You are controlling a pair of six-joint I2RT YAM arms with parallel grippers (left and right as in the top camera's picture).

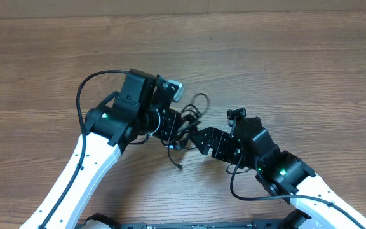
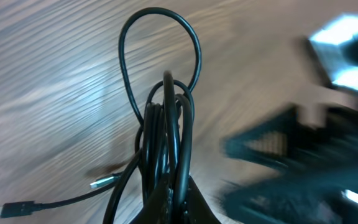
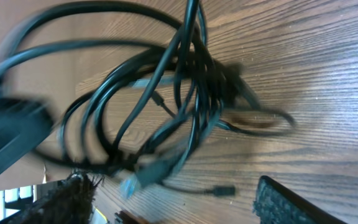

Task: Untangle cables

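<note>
The black cables (image 1: 190, 116) hang in a tangled bundle above the wooden table between my two grippers. In the left wrist view my left gripper (image 2: 174, 198) is shut on several strands of the cables (image 2: 166, 118). A loop rises above the jaws, and a silvery-tipped plug (image 2: 102, 182) and a black plug (image 2: 14, 210) trail to the left. In the overhead view the left gripper (image 1: 172, 125) sits at the bundle's left side. My right gripper (image 1: 197, 137) is just right of the bundle. Its fingers (image 3: 179, 208) are wide apart, with the blurred cable tangle (image 3: 166, 106) ahead of them and a small plug (image 3: 222, 190) hanging above the table.
The wooden table (image 1: 297, 63) stretches all round. One cable end (image 1: 179, 165) trails toward the front edge. Thicker black wires (image 1: 81, 95) loop off each arm. The two arms nearly touch at the centre.
</note>
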